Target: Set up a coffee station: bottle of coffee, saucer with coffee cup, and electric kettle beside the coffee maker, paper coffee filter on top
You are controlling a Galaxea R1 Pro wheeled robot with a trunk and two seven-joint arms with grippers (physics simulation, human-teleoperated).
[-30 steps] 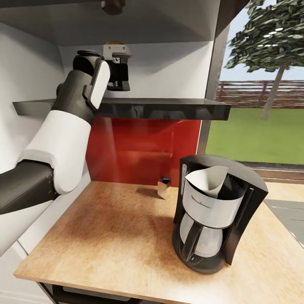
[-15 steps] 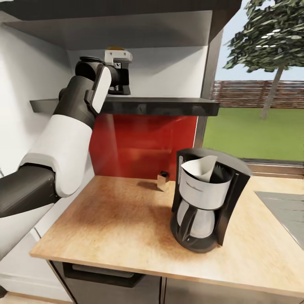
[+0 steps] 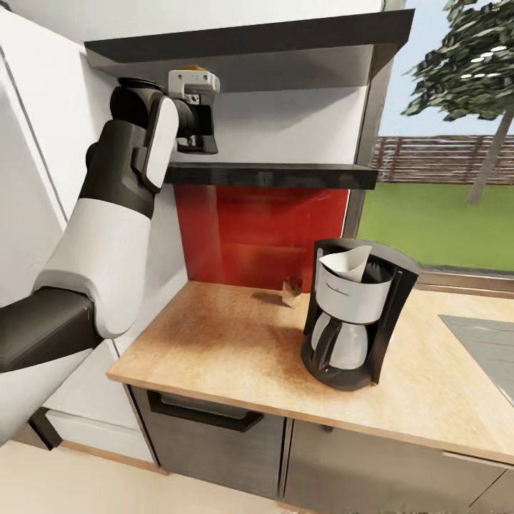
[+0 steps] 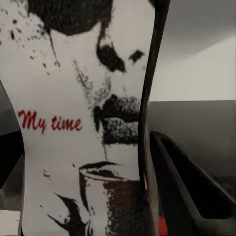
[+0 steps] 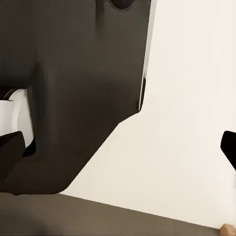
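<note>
High at the left end of the kitchen shelf (image 3: 285, 174), my left gripper (image 3: 194, 118) is shut on the bottle of coffee (image 3: 190, 70), of which a yellowish cap shows above the grey wrist. In the left wrist view the bottle's white label (image 4: 73, 123), printed "My time", sits pressed against a dark finger (image 4: 187, 187). The black and silver coffee maker (image 3: 353, 314) stands on the wooden countertop (image 3: 228, 350) with a white paper filter (image 3: 346, 263) in its top. Two dark fingertips (image 5: 229, 147) of my right gripper show far apart at the right wrist view's side edges, holding nothing.
A small box (image 3: 291, 289) stands by the red backsplash (image 3: 257, 228) behind the coffee maker. A grey sink (image 3: 485, 343) is set in the counter at the right. A white wall panel (image 3: 28, 178) stands left of my arm. Dark cabinets (image 3: 207, 435) lie under the counter.
The head camera has pulled back and risen, so the counter front, cabinets and floor now show. My left gripper stays at the shelf on the bottle.
</note>
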